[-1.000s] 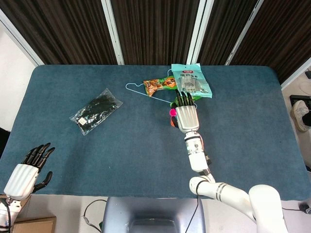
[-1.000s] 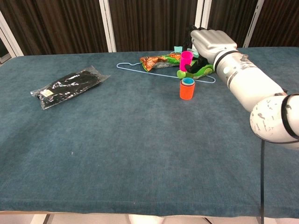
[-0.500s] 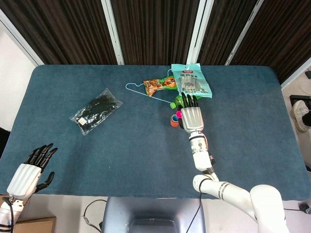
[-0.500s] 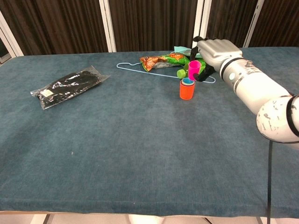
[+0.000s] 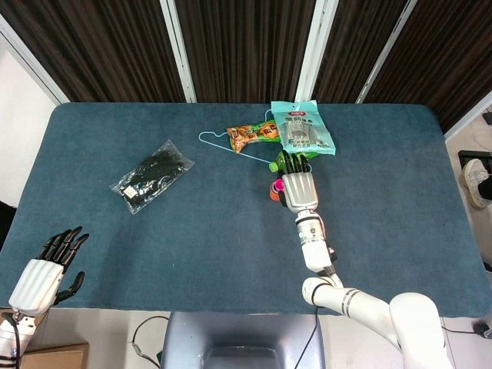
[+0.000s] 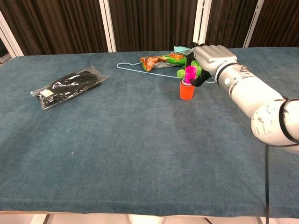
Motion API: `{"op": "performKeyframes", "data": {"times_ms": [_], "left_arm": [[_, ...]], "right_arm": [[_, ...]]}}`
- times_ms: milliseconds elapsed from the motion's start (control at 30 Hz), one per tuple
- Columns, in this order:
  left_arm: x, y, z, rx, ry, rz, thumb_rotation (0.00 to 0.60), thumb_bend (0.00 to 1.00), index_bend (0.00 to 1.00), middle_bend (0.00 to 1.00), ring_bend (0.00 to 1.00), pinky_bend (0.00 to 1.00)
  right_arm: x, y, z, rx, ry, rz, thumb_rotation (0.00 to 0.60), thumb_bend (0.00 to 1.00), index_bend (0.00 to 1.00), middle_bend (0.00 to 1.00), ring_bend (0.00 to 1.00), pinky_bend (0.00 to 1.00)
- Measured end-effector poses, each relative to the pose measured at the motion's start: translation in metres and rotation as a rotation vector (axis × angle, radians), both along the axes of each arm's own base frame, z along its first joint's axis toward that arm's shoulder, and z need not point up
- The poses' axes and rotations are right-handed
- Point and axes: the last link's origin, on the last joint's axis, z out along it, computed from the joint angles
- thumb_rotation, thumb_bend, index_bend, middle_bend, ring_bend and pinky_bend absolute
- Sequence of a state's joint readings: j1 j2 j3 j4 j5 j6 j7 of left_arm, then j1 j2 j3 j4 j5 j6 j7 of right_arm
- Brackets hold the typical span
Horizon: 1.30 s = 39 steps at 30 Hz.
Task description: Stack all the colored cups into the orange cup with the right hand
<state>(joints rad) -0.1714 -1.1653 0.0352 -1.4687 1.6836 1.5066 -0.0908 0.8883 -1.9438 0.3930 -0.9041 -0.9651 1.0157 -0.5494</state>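
The left hand hangs off the table's near edge with fingers spread and nothing in it, while the right hand grips the pink cup, its base in the orange cup, with the green bottle just behind.

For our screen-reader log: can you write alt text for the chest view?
The robot's right hand holds a pink cup in the mouth of an orange cup on a blue table. Behind lie a wire hanger and snack packets; a black bag sits left.
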Motion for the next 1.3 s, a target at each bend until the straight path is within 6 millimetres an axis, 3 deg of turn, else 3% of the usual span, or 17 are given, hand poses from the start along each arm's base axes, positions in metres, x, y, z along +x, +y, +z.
{"op": "performKeyframes", "data": {"times_ms": [133, 200, 233, 300, 333, 600, 700, 800, 933, 1033, 1133, 1300], "left_arm": [[0.000, 0.000, 0.000, 0.002, 0.000, 0.001, 0.600, 0.46, 0.00, 0.00, 0.03, 0.13], [0.000, 0.000, 0.000, 0.003, -0.001, 0.001, 0.600, 0.46, 0.00, 0.00, 0.03, 0.13], [0.000, 0.000, 0.000, 0.003, -0.001, 0.001, 0.600, 0.46, 0.00, 0.00, 0.03, 0.13], [0.000, 0.000, 0.001, 0.002, -0.001, 0.000, 0.600, 0.46, 0.00, 0.00, 0.03, 0.13], [0.000, 0.000, 0.001, 0.002, -0.001, 0.000, 0.600, 0.46, 0.00, 0.00, 0.03, 0.13], [0.000, -0.001, 0.002, 0.007, -0.003, -0.006, 0.600, 0.46, 0.00, 0.00, 0.03, 0.13], [0.000, -0.002, 0.004, 0.018, -0.006, -0.008, 0.600, 0.46, 0.00, 0.00, 0.03, 0.13], [0.000, -0.002, 0.005, 0.028, -0.005, -0.008, 0.600, 0.46, 0.00, 0.00, 0.01, 0.13], [0.001, -0.003, 0.003, 0.034, 0.005, -0.013, 0.600, 0.46, 0.00, 0.00, 0.00, 0.13], [0.003, -0.004, -0.001, 0.033, 0.022, -0.020, 0.600, 0.46, 0.00, 0.00, 0.00, 0.12], [0.006, -0.006, -0.005, 0.024, 0.033, -0.034, 0.600, 0.46, 0.00, 0.00, 0.00, 0.11], [0.007, -0.009, -0.007, 0.028, 0.034, -0.038, 0.600, 0.46, 0.00, 0.00, 0.00, 0.11]], "right_arm": [[0.001, 0.000, -0.003, 0.008, 0.005, 0.001, 0.600, 0.49, 0.55, 0.04, 0.00, 0.00], [0.000, 0.000, -0.004, 0.013, 0.007, -0.002, 0.600, 0.49, 0.36, 0.03, 0.00, 0.00], [-0.001, 0.001, -0.004, 0.018, 0.010, -0.008, 0.600, 0.49, 0.20, 0.01, 0.00, 0.00], [-0.003, 0.001, -0.005, 0.030, 0.018, -0.021, 0.600, 0.49, 0.04, 0.00, 0.00, 0.00], [-0.004, 0.001, -0.005, 0.039, 0.020, -0.029, 0.600, 0.49, 0.00, 0.00, 0.00, 0.00], [-0.006, 0.018, 0.019, 0.049, -0.004, 0.019, 0.600, 0.47, 0.00, 0.00, 0.00, 0.00], [-0.016, 0.041, 0.040, 0.046, -0.013, 0.067, 0.600, 0.39, 0.00, 0.00, 0.00, 0.00], [-0.045, 0.082, 0.070, 0.051, 0.013, 0.094, 0.600, 0.35, 0.00, 0.00, 0.00, 0.00], [-0.109, 0.164, 0.118, 0.042, 0.069, 0.042, 0.600, 0.34, 0.00, 0.00, 0.00, 0.00], [-0.142, 0.210, 0.141, -0.002, 0.031, -0.026, 0.600, 0.33, 0.00, 0.00, 0.00, 0.00], [-0.159, 0.228, 0.158, -0.023, 0.008, -0.036, 0.600, 0.33, 0.00, 0.00, 0.00, 0.00], [-0.166, 0.243, 0.175, -0.028, -0.001, -0.032, 0.600, 0.33, 0.00, 0.00, 0.00, 0.00]]}}
